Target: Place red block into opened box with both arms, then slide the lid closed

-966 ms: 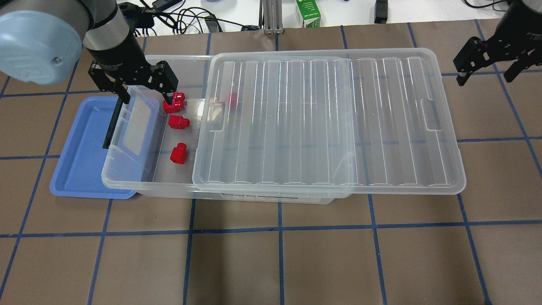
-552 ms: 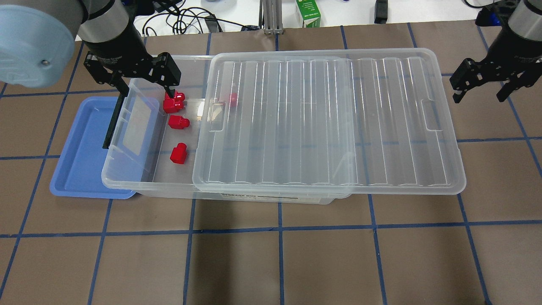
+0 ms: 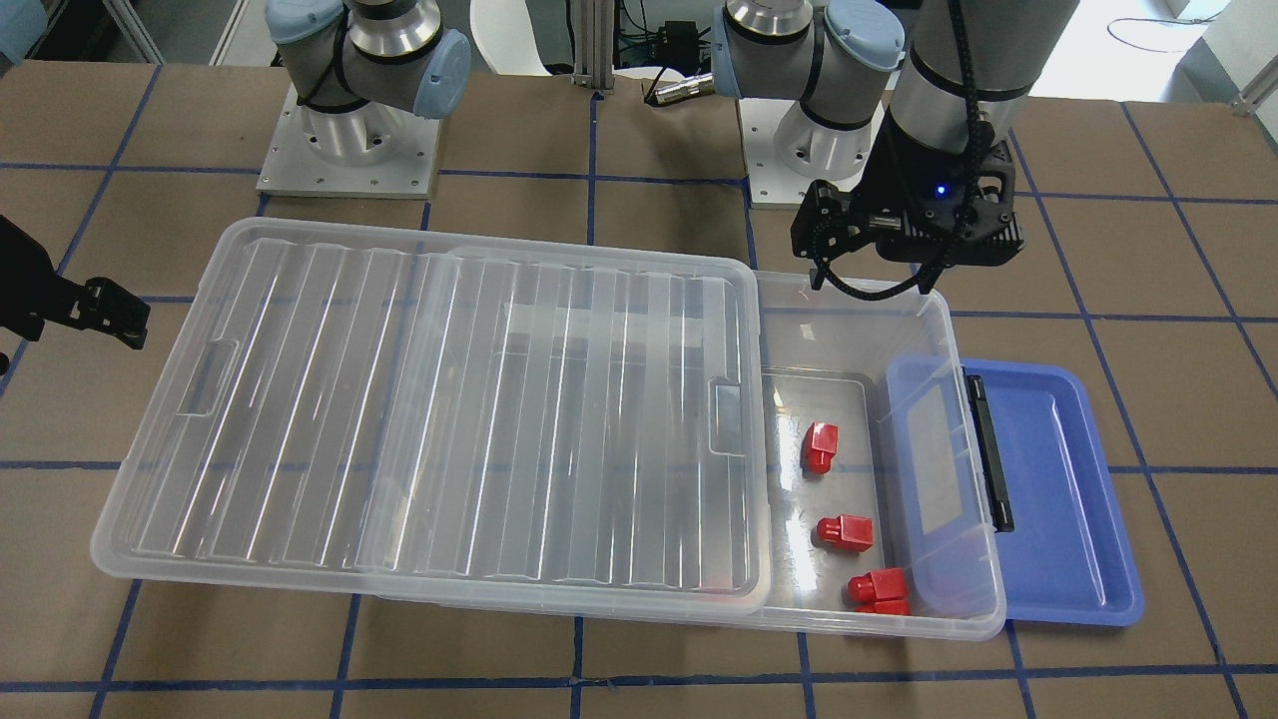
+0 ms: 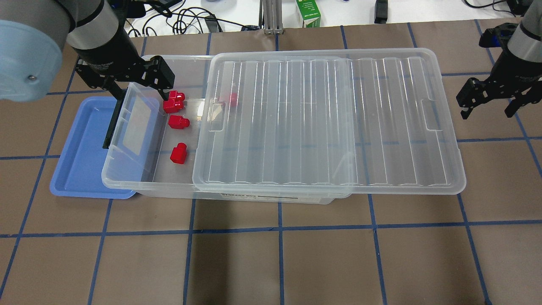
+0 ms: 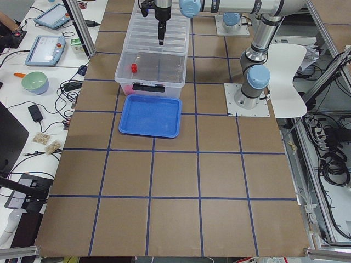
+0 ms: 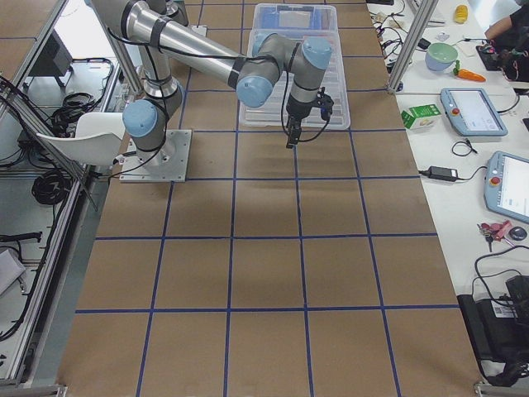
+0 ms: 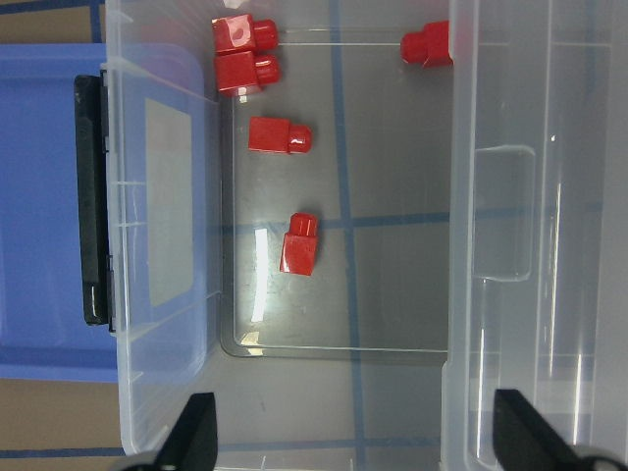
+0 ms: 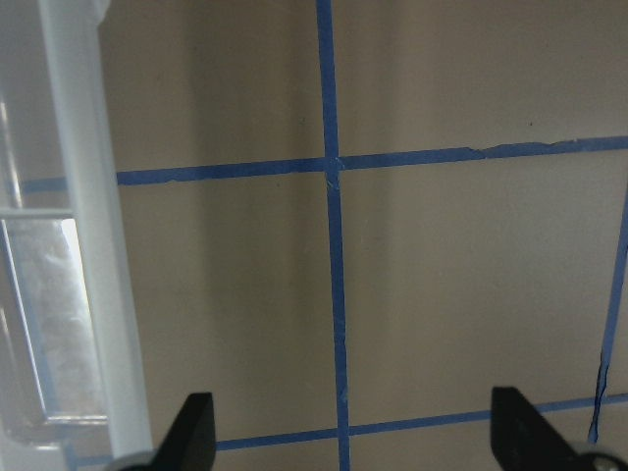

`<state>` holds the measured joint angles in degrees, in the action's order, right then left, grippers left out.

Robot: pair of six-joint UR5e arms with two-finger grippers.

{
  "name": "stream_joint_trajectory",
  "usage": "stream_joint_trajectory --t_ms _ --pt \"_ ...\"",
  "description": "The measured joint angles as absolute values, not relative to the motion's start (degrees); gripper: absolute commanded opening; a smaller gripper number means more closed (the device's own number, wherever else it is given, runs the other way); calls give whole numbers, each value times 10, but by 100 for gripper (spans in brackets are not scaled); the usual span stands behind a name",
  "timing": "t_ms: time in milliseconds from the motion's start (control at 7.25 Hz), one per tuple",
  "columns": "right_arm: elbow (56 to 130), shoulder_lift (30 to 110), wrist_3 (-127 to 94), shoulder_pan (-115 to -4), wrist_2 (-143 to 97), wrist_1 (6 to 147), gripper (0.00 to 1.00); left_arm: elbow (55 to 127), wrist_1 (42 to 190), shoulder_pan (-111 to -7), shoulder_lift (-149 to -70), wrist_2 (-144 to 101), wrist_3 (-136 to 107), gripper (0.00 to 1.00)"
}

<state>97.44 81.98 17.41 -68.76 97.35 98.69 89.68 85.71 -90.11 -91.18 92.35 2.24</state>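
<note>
So the left pincer (image 4: 139, 87) is hanging over the open strip of the box (image 4: 148, 185) at its uncovered end, fingers spread wide with nothing in them. Farther off are two red blocks (image 4: 172, 102) touching each other by the far wall. Two more sit apart on the floor toward the near wall, and a fifth is partly under the lid (image 4: 330, 123). Open room on that side is just a strip, from the short end wall with the black bar (image 4: 111, 123) to the lid's tabbed edge (image 4: 217, 116). That end of the box overlaps the blue tray (image 4: 80, 161), which pokes out on the pincer's outer side. The lid covers the rest of the box and sticks out well past its other end. The right pincer (image 4: 490, 106) is also spread and empty, over bare table just off the lid's outer short edge (image 8: 98, 245), not touching it.
</note>
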Motion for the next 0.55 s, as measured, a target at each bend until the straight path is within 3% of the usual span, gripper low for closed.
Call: stream_joint_trajectory --t_ms 552 --pt "1003 817 168 -691 967 1019 100 898 855 -899 -917 926 22 100"
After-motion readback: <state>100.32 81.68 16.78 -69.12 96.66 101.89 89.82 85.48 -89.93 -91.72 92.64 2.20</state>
